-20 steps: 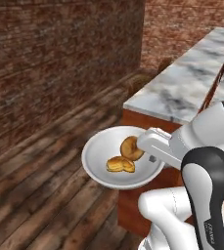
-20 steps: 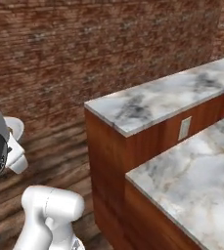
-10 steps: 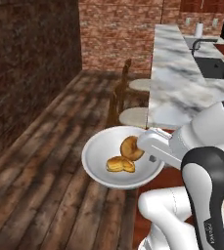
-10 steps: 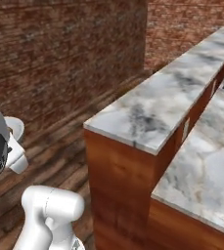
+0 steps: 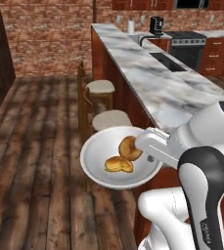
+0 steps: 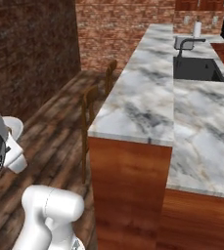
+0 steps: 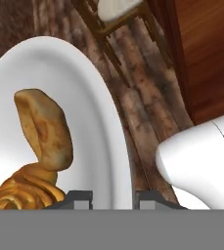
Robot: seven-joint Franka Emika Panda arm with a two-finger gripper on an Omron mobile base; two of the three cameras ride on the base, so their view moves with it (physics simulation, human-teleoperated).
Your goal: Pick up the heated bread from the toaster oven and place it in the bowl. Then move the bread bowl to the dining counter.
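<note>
Bread [image 5: 118,164] and a darker bun [image 5: 129,147] are carried in the bowl [image 5: 96,151], whose rim is clamped by the closed fingers [image 7: 113,196], beside the counter [image 5: 152,78].

Plain white bowl [image 5: 96,163], and in it a golden-yellow pastry [image 5: 118,164] beside a darker brown bun [image 5: 129,147]. The dining counter [image 5: 152,78] runs white-grey with cloudy marble veins over a reddish wood base. Cream cushions top the dark wooden stools [image 5: 100,88]. Red-brown brick wall [image 5: 50,36] behind, and streaky brown plank floor [image 5: 35,161] underneath, light and dark boards alternating.
</note>
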